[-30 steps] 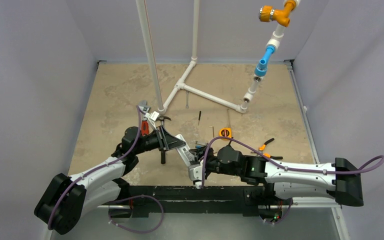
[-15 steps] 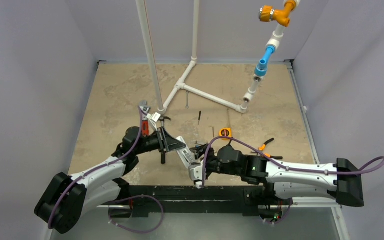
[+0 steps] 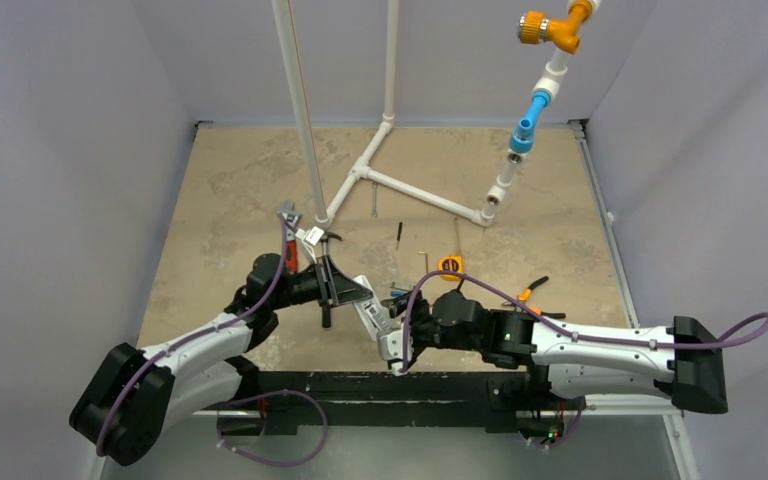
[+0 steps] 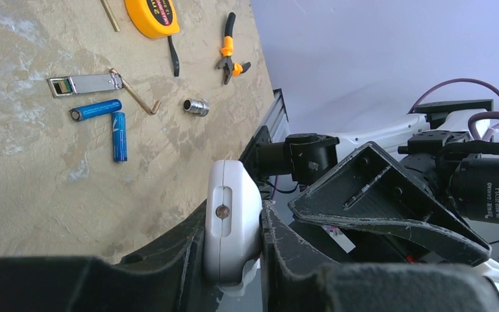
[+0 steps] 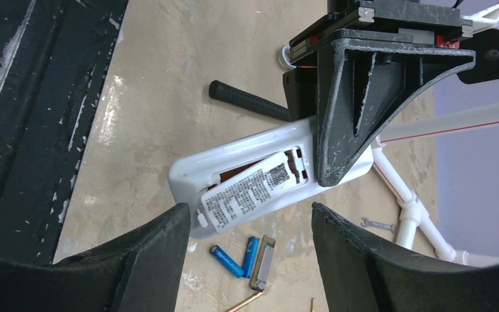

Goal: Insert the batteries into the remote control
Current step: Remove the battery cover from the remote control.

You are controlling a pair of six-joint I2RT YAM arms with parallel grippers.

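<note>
The right end effector [image 5: 249, 218] is nearest, its fingers spread wide with nothing between them, poised just in front of the remote control [image 5: 247, 172]. The remote is turned back-up. One end is clamped by the left end effector [image 4: 232, 257], whose fingers are closed tight against it on either side. A labelled panel on the remote's back seems slightly lifted at one edge, though the angle leaves that unsure. Just beyond, the batteries [image 4: 96, 109] lie on the desk [image 3: 220, 200], close together at an angle, beside a flat silvery piece [image 4: 84, 84]. Farther off sit a yellow tape measure [image 4: 151, 14] and orange-handled pliers [image 4: 227, 49].
</note>
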